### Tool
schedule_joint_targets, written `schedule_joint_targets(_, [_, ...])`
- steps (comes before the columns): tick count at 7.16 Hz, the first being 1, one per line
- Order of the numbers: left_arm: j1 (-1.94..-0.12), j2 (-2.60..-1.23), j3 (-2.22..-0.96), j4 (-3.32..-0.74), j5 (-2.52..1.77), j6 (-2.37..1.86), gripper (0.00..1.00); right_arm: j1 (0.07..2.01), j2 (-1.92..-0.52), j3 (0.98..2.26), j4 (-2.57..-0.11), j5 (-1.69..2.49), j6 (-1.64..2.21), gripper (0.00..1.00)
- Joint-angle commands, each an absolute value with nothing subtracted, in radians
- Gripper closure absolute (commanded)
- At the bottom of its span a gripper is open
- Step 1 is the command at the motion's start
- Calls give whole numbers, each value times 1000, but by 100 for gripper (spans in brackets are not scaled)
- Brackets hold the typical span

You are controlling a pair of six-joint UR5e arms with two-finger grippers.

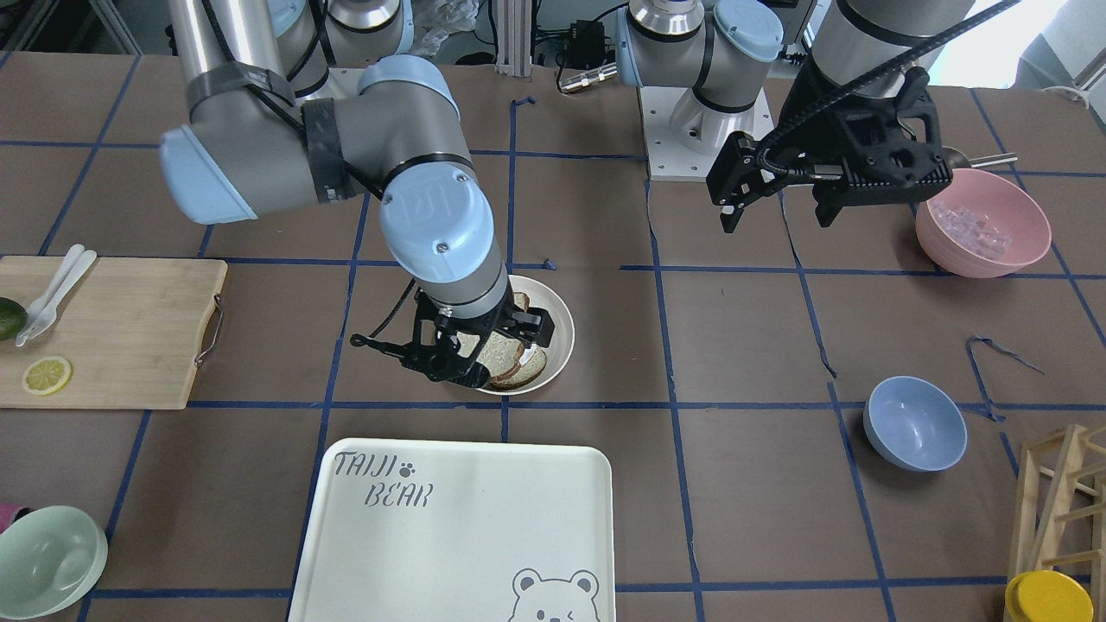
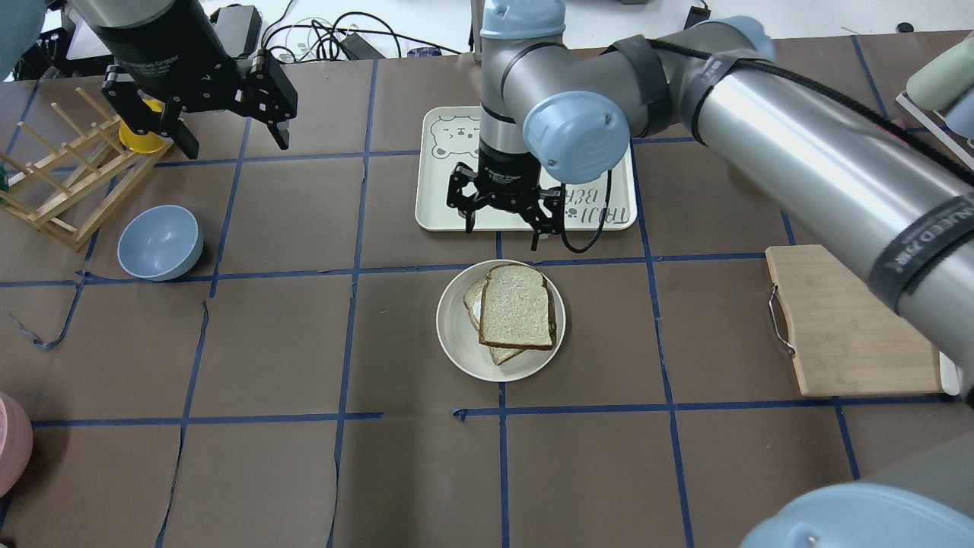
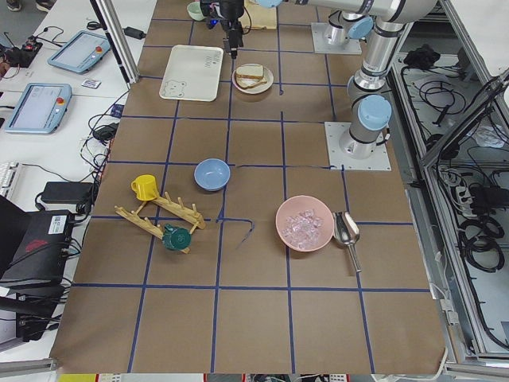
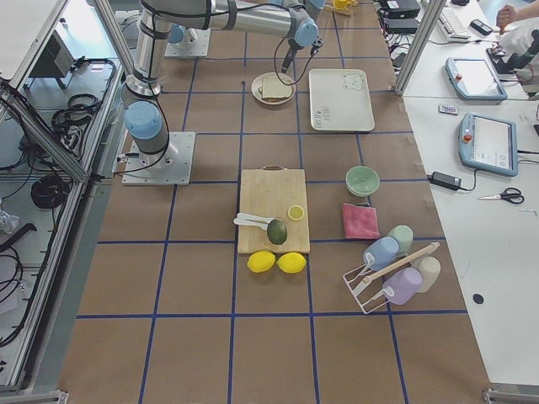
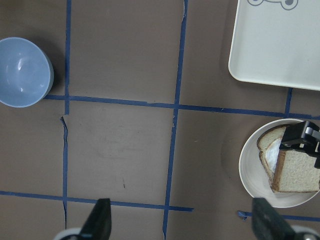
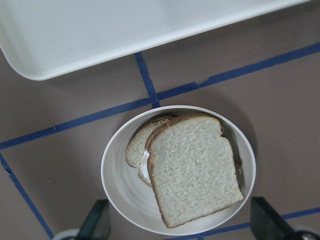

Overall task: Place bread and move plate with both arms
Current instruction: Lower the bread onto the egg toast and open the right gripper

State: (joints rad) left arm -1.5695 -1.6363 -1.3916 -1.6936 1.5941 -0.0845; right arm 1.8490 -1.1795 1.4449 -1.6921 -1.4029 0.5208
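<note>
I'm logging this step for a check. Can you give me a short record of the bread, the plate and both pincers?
bread: lying on a second slice, in the plate
plate: on the table, next to the tray
right pincer: open, empty, above the plate
left pincer: open, empty, raised far off to the side

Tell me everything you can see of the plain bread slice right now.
The bread is a squarish, pale, speckled slice with a brown crust and nothing on top. It rests inside the plate, laid askew over another slice and covering most of it. Something white shows between them. Nothing grips it: the right gripper hangs open, clear of it.
</note>
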Motion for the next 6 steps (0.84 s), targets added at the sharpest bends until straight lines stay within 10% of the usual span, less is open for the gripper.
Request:
schedule_joint_targets(1, [-1571,-1640,-1404,-1698,1595,-83,0,1734,-1306,1485,-1677,-1428,74,0])
schedule_joint_targets(6, [-1581,-1640,-1587,-1625,1613,-100,0,1648,-1476,1537,-1566,-1597,-52,0])
